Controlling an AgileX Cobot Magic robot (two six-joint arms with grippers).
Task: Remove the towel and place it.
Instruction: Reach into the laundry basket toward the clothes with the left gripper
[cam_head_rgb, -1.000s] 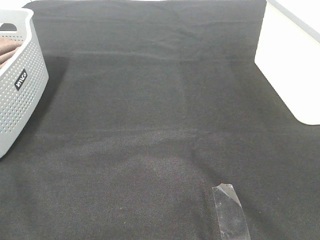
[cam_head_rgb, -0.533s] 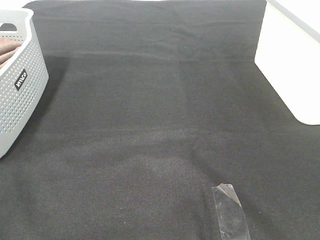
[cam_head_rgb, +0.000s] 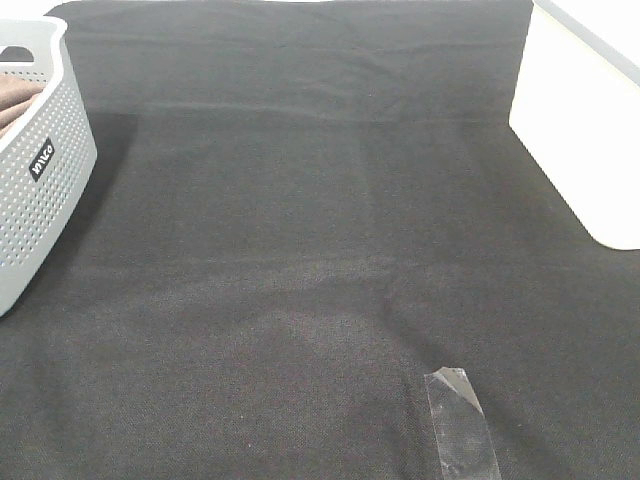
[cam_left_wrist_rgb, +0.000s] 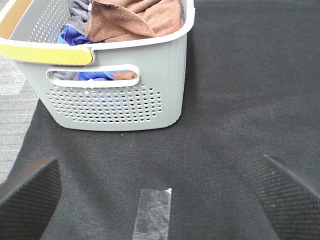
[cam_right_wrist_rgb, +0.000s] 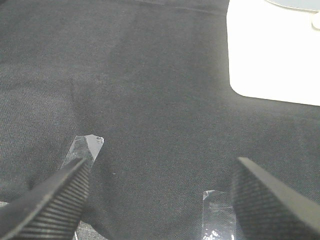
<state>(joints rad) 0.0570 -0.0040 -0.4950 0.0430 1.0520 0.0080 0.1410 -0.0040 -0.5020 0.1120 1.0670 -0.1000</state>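
Towel (cam_left_wrist_rgb: 135, 20), rust-brown, lies bunched on top inside grey perforated basket (cam_left_wrist_rgb: 115, 100), w/ a blue cloth (cam_left_wrist_rgb: 75, 36) and a grey one (cam_left_wrist_rgb: 80, 7) beside/under it. From the high cam only a brown bit of it shows over the rim. Basket stands at worktop's left edge, toward the far-left corner, on the black cloth (cam_head_rgb: 300, 250) covering most of the worktop. A white box stands at the right edge. Clear tape strip (cam_head_rgb: 460, 420) stuck on the cloth near the front edge, right of centre.

Left jaws: spread wide, nothing btwn them, over the cloth facing the basket's handle side, apart from it; a tape strip (cam_left_wrist_rgb: 154, 212) lies below. Right jaws: also wide, empty, above the cloth w/ two tape bits (cam_right_wrist_rgb: 85, 147) (cam_right_wrist_rgb: 217, 215) close by.
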